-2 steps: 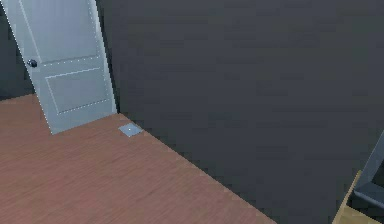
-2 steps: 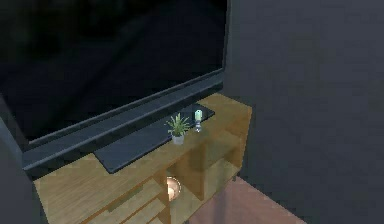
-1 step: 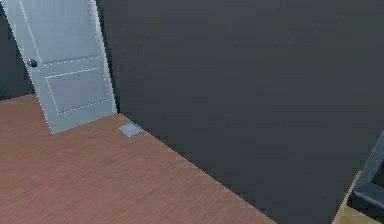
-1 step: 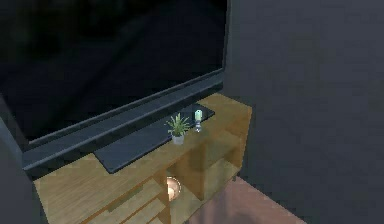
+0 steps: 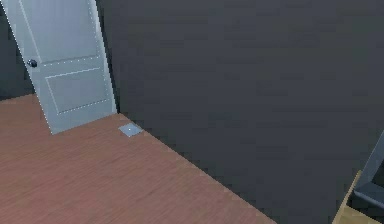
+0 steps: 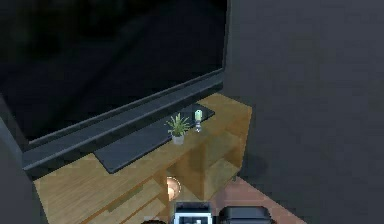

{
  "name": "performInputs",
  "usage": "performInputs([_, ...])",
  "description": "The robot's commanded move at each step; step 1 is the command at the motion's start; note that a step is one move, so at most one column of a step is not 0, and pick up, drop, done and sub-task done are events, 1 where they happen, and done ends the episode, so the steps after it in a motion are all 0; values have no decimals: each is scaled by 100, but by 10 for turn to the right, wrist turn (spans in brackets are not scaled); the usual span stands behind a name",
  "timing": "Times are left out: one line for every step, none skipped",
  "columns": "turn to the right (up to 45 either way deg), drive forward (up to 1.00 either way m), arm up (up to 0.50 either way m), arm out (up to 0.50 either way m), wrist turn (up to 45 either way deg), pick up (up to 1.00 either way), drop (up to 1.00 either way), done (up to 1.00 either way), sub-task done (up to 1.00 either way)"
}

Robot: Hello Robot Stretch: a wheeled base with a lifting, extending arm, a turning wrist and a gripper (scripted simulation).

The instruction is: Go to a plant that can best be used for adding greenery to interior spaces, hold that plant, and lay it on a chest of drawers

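A small green plant in a pale pot stands on the wooden TV stand, in front of the big dark television. Beside the plant is a small whitish object. At the arm side view's bottom edge, the arm's end shows a white marked square, with the gripper just right of it. The gripper's far end is cut off, so I cannot tell whether it holds anything. The plant lies farther out than the arm's end.
A small round pale thing sits low at the stand's front. In the forward view, a pale panelled door stands at the left of a dark wall. A small grey square lies on the wood floor, with a wooden furniture corner at the bottom right.
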Motion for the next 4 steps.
performInputs([0,0,0,48,0,0,0,0,0])
performInputs([0,0,0,0,450,0,0,0,0])
performInputs([0,0,0,0,450,0,0,0,0])
performInputs([0,0,0,0,450,0,0,0,0])
